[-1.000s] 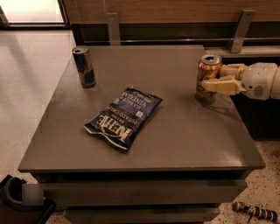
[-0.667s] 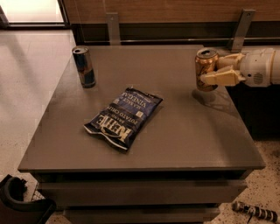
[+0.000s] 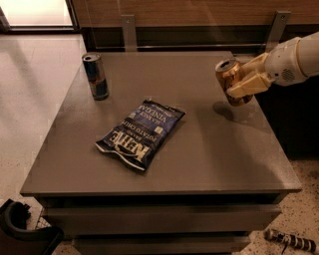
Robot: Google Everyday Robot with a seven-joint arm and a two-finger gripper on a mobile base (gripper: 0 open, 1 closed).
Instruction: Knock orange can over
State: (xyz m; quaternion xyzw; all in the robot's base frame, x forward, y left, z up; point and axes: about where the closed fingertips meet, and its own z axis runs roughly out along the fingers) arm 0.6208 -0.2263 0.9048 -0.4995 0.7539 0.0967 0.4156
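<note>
Over at the right-hand edge of the grey bench (image 3: 199, 164), the pincer (image 3: 237, 79) is clamped on the orange can (image 3: 230, 78). Its cream-coloured fingers (image 3: 249, 85) press the can's side, one high and one low. The white arm (image 3: 295, 59) behind it reaches in from the right border of the view. The orange can is not upright: it leans, with its silver top tipped toward the left and the back of the bench and its base swung toward the pincer. A dark shadow (image 3: 225, 109) lies on the bench below and a little left of the can. The base seems to hang clear of the surface (whether any part of the rim touches, I cannot tell).

Well apart from it, near the back left corner, a slim blue-and-silver can (image 3: 95, 77) stands upright. Between the two cans, and nearer the front, a dark blue chip bag (image 3: 141, 133) lies flat and slantwise. Its white lettering reads upside down from this side. It touches neither can.

Under the bench top run two drawer-like fronts (image 3: 159, 219). Pale speckled floor (image 3: 30, 99) stretches to the left, and a wooden wall panel (image 3: 199, 12) with two grey metal uprights (image 3: 128, 32) stands behind. A black object (image 3: 22, 231) sits on the floor at the lower left corner, and a small banded cylinder (image 3: 291, 240) lies at the lower right.
</note>
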